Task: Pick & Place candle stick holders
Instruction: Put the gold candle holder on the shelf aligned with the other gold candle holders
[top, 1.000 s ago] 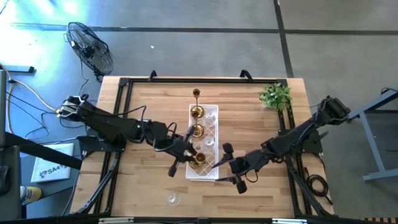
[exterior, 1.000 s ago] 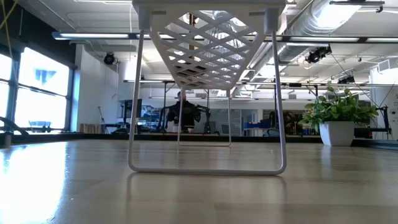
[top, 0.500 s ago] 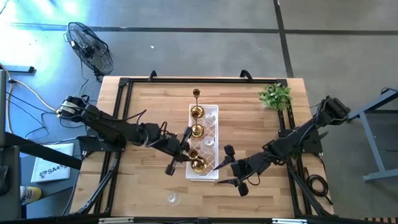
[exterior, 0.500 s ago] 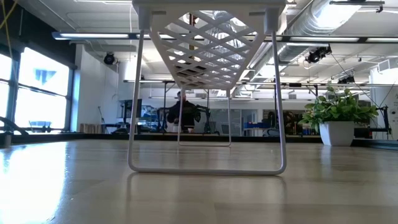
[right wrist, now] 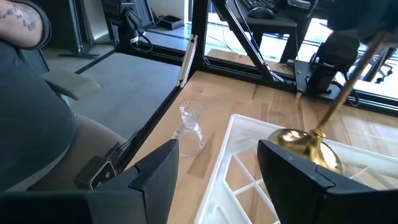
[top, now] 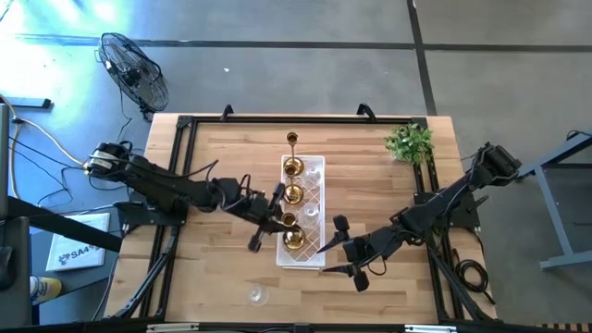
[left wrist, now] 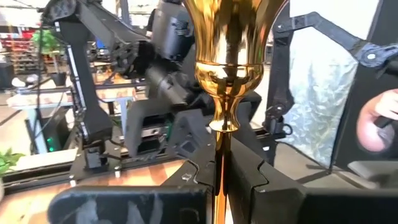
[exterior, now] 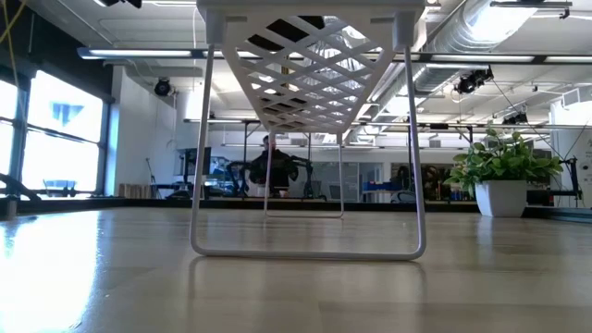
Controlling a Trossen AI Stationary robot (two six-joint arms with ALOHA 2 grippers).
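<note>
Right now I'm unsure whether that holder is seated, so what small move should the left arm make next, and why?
Probably lower it a touch, then open: the left gripper grips the brass holder's stem, and its base lies over the tray.

On my feed the wooden bench [top: 222, 277] carries the white lattice tray [top: 316, 196] at centre, a green plant [top: 410, 142] upper right, and one glass holder [top: 256, 295] at lower left.

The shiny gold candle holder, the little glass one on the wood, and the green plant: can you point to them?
gold candle holder [left wrist: 227, 68]: left wrist view, on its bulging cup.
glass candle holder [right wrist: 190, 129]: right wrist view, on its body.
green plant [top: 410, 142]: high view, on its leaves.
</note>
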